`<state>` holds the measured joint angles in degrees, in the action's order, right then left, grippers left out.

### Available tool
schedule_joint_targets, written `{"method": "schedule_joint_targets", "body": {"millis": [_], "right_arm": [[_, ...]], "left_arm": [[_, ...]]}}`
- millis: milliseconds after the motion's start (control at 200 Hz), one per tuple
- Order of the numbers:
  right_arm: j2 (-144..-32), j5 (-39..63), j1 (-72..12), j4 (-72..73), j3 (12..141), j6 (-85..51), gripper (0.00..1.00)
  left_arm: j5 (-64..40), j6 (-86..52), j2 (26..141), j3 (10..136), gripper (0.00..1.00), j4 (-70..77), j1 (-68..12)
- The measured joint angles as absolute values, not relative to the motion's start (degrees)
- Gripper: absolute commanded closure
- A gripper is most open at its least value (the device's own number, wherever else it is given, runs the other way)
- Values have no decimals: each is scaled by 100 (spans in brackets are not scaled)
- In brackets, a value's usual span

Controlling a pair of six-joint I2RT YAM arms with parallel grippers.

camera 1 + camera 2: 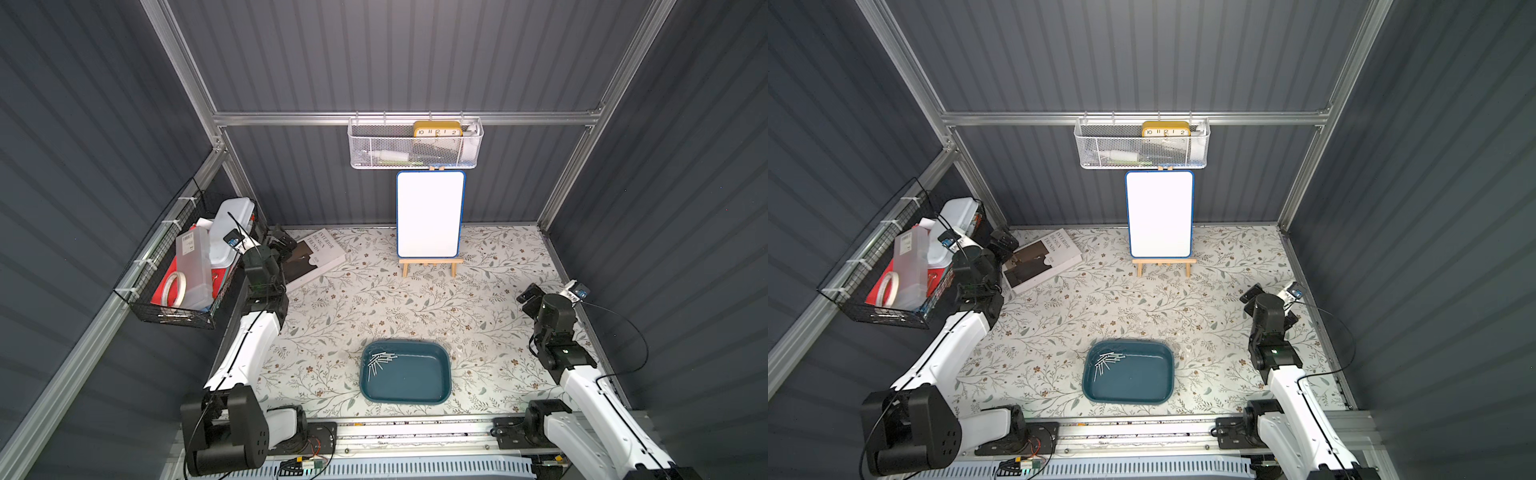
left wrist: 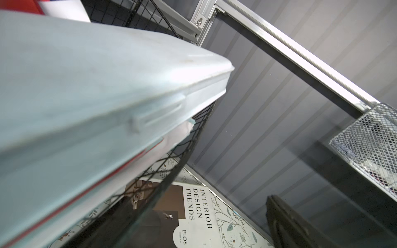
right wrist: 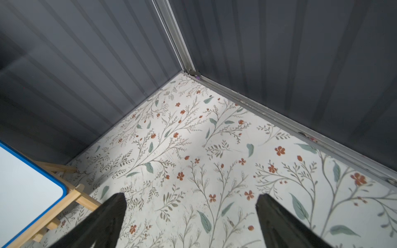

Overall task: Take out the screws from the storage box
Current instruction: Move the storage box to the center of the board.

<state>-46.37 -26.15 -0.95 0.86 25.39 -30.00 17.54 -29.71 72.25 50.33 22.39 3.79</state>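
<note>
Screws (image 1: 380,360) lie bunched inside the storage box (image 1: 419,384) in both top views, left tool (image 1: 282,242) and right tool (image 1: 528,294) well apart from it, both spread wide. Left wrist: nothing gripped. Right wrist: gap empty.

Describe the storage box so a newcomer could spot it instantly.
Start at the floral-patterned table and look along its near edge, about midway. There sits the storage box, a shallow dark teal tray with rounded corners. Unlike the black wire basket on the left wall, it lies flat and holds only the screws.
</note>
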Motion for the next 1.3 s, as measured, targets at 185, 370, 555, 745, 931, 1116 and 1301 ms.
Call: {"method": "schedule_joint_targets", "body": {"millis": [185,370,555,745,931,1116,1301], "right_arm": [[-4862,-2320,-95,-801,2851,-2956,1],[-4912,-1778,-95,-1389,3330,-2832,1],[-4877,-1186,-95,-1835,3503,-2696,1],[-4866,-493,-95,-2386,3795,-2578,1],[-4740,272,-143,-2989,4119,-2488,1],[-4698,746,-926,-3636,4324,-2488,4],[-4821,725,-2482,-4152,4593,-2707,5]], "left_arm": [[1481,-3020,7214,5085,1,1990,421],[919,-3026,6890,5083,1,1796,449],[-43,-2974,6735,5089,1,1717,449],[-650,-2976,6661,5054,1,1466,366],[-858,-2985,6657,4976,1,1256,-434],[-1048,-3144,6761,4644,1,1197,-847],[-1055,-3297,6884,4233,2,1197,-1155]]}}
